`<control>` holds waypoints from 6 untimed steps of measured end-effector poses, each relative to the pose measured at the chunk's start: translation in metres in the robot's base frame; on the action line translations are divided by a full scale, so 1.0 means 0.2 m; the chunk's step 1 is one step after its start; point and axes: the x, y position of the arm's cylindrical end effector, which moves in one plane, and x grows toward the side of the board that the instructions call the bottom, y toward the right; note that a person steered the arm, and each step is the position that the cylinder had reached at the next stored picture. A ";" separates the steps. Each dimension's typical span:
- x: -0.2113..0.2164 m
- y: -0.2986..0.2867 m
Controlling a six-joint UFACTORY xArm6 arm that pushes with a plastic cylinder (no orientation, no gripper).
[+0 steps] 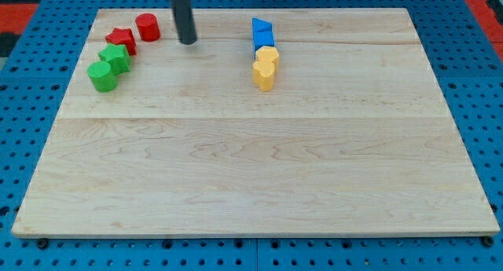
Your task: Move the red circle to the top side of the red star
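Note:
The red circle [148,27] stands near the view's top left of the wooden board [251,145]. The red star [122,40] lies just to its lower left, nearly touching it. My tip [188,42] is on the board to the right of the red circle, a short gap away, touching no block.
A green star [115,58] and a green circle [102,76] sit below the red star. At the top middle, a blue triangle [262,27], a blue cube [263,41], a yellow block [269,57] and a yellow heart [263,74] form a column.

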 end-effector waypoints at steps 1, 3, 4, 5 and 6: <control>-0.12 0.03; -0.13 -0.20; -0.13 -0.28; -0.13 -0.39; -0.13 -0.45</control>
